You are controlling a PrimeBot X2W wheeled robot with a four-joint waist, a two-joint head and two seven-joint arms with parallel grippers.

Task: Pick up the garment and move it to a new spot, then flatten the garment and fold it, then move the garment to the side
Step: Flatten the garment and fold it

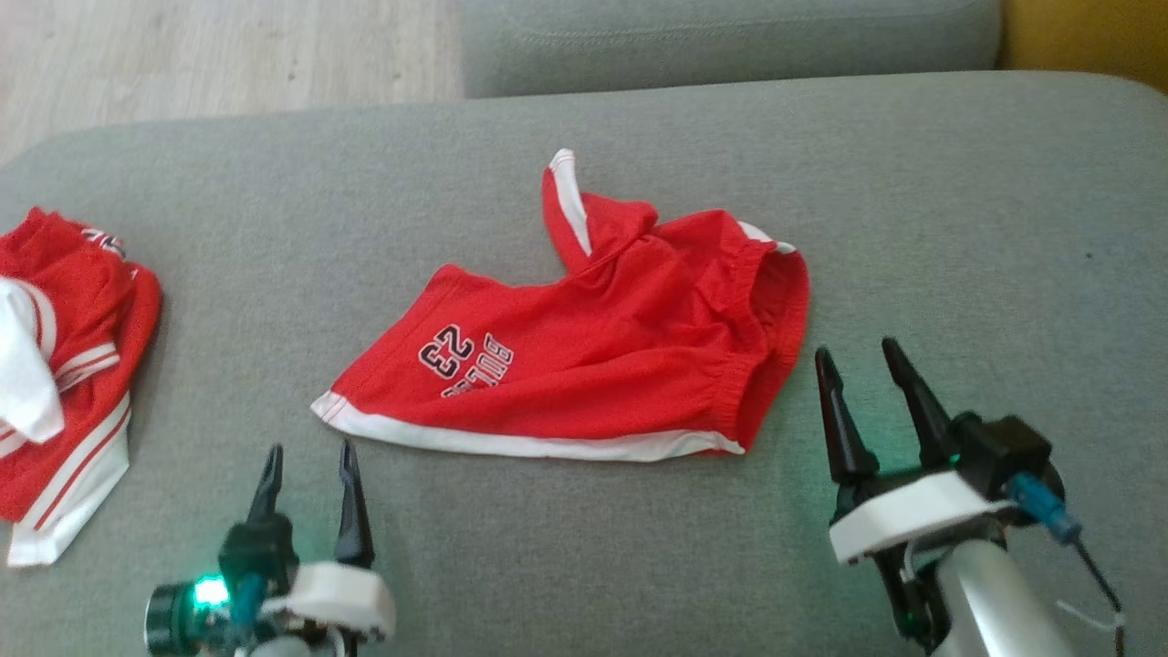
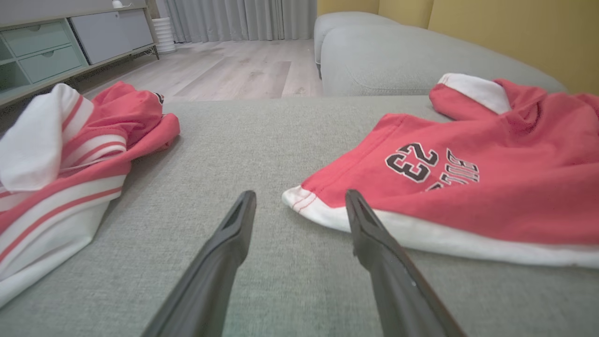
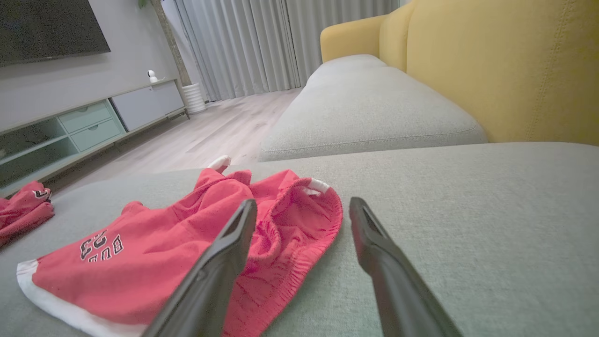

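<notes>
Garment = red shorts [image 1: 584, 365], lying loosely spread on the grey sofa cushion [image 1: 958, 228], not flat. All positions below are relative to the shorts.

- Print: black-and-white "23", upside down in the head view. The lettering next to it starts "BUL"; the rest is cut by a fold and can't be read in full. Same print shows in the left wrist view [image 2: 468, 187] and, smaller, in the right wrist view [image 3: 164, 248].
- White trim band runs along the edge nearest the robot. The elastic waistband is at the robot's-right end, bunched and gaping. A flap with a white stripe sticks up on the far side.
- Left pincer [image 1: 310, 447]: fingers spread wide, holding nothing. It sits just short of the near-left trim corner, with cushion showing between the tips and the cloth. In its own view [image 2: 300, 194] that corner sits between the two fingertips.
- Right pincer [image 1: 856, 348]: wide apart, empty, just beside the waistband end. Contact can't be confirmed. In its own view [image 3: 303, 201] one finger overlaps the waistband and the other is over bare cushion.
- Second red-and-white garment [image 1: 64, 365]: crumpled heap well off to the left of the shorts, same cushion. No legible text.
- Yellow sofa back [image 3: 505, 70]: beyond the waistband side.
</notes>
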